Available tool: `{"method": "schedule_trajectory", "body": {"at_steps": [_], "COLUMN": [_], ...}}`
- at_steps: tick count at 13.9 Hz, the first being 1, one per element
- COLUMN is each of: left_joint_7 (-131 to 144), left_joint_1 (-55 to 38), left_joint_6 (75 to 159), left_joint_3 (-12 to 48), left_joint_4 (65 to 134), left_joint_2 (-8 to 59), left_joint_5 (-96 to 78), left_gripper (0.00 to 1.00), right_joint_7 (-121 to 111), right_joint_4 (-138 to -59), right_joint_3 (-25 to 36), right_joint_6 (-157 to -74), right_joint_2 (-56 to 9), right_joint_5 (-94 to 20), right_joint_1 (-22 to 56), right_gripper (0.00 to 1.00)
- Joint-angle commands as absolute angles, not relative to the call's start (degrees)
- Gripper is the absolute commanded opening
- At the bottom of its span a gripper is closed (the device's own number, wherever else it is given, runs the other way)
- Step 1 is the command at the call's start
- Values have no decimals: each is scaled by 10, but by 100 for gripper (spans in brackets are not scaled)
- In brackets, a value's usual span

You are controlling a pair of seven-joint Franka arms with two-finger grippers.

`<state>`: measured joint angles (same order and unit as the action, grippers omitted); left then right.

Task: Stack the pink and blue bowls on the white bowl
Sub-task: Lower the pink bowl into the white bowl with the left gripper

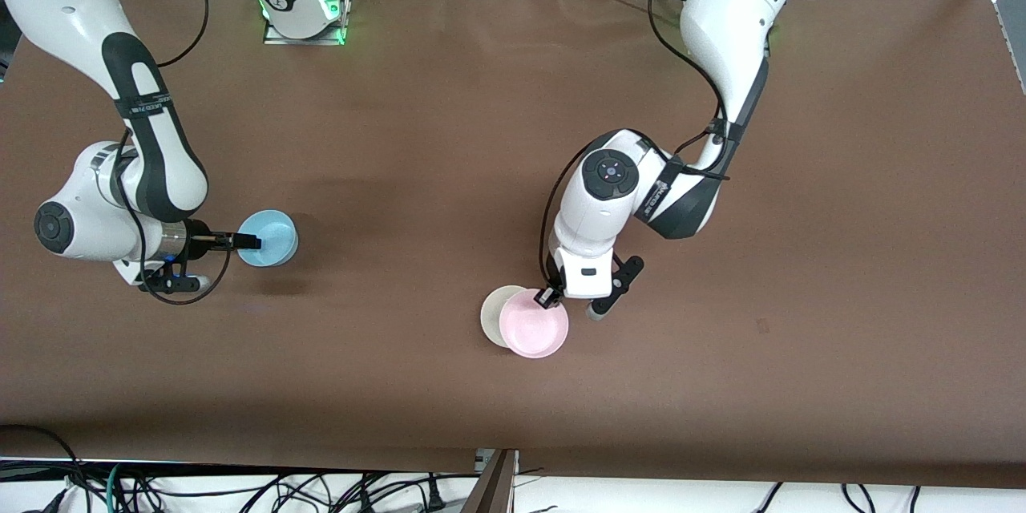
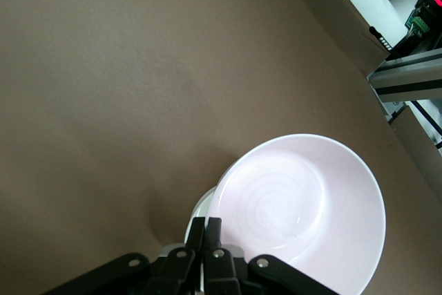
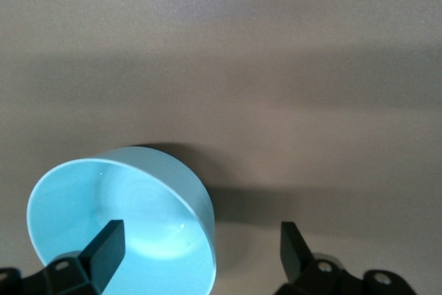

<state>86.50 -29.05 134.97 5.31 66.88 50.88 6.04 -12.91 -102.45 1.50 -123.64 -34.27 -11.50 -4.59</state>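
Brown matting covers the table (image 1: 449, 136), and loose cables are seen along its edge nearest the front camera and by the arm bases. Three bowls are counted, one of each colour. One pink bowl (image 1: 534, 324) is held by the left gripper (image 1: 548, 298), whose jaws are clamped together on its rim; it is carried partly over one white bowl (image 1: 494, 316), which rests on the table and is half covered by it. One blue bowl (image 1: 268, 237) is seen well apart from them, toward the right arm's end of the table. Two grippers are counted: the right gripper (image 1: 247, 241) is placed at the blue bowl with its jaws wide apart, one finger (image 3: 105, 249) over the bowl's hollow.
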Motion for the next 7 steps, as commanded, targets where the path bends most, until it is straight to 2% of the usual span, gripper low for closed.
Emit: {"method": "schedule_trajectory", "body": {"at_steps": [1, 2, 7], "left_joint_7": [891, 896, 917], "left_joint_1": [-308, -310, -323], "left_joint_6": [1339, 1339, 1339], "left_joint_3": [43, 44, 44], "left_joint_4": [626, 626, 637], "left_joint_2": [538, 540, 540], "left_joint_5": [74, 74, 73], "left_gripper": [0, 0, 0], "right_joint_7": [-146, -146, -146], "right_joint_4": [-1034, -1034, -1034], "right_joint_3": [10, 10, 10], "right_joint_6": [-1249, -1251, -1251], "right_joint_2": [-341, -342, -342], "right_joint_5": [-131, -131, -131], "right_joint_1": [-52, -52, -52], "right_gripper": [98, 96, 67]}}
